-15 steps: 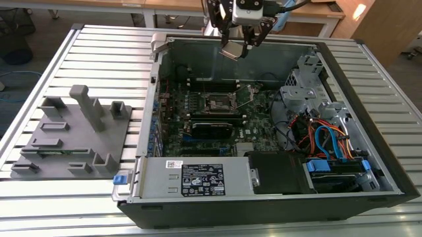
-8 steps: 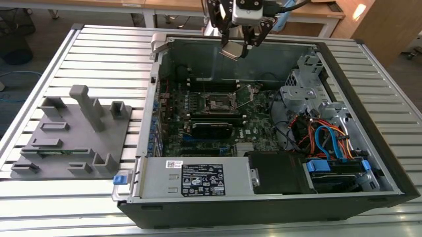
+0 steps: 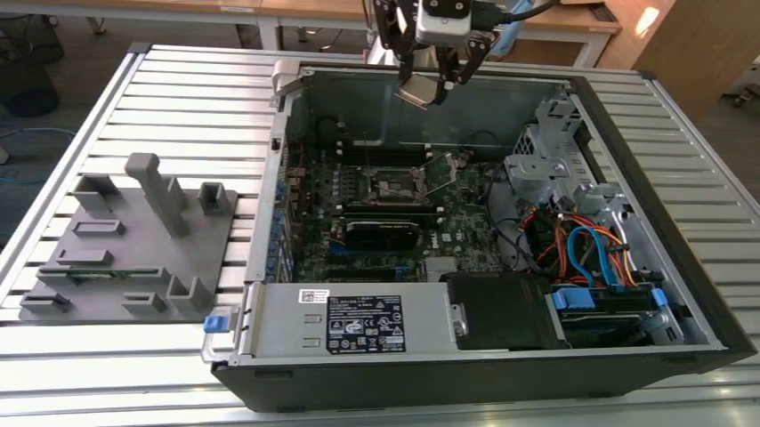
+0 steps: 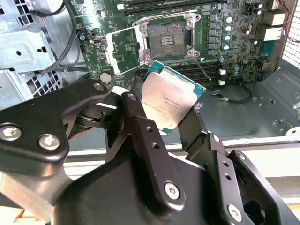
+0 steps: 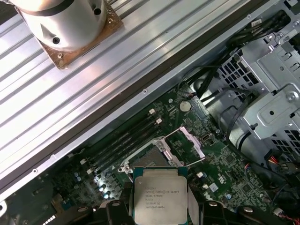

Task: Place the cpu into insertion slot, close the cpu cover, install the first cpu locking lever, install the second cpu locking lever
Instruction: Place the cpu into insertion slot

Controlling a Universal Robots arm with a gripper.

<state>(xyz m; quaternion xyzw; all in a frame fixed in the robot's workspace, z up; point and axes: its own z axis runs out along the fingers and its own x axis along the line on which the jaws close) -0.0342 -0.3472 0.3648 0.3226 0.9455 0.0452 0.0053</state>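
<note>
Gripper [image 4: 164, 115] is clamped on the cpu [image 4: 171, 101], its fingers [image 4: 136, 122] pinching two opposite edges. The chip hangs tilted, with its metal lid facing the second wrist view. I'd call this part light, rigid and slick on top, with a delicate contact face underneath. That makes the edge hold look right: nothing bears on either flat face.

The cpu is well apart from the insertion slot [image 4: 167, 40], up above it and off toward the wall of the computer case [image 3: 475, 378], touching nothing. The slot sits bare, contact grid exposed, and my judgement is those contacts won't forgive any scraping.

Just beside the slot, the cpu cover [image 4: 123, 49] stands open on its hinge. Alongside the slot run the long memory slots [image 5: 122, 146].
</note>
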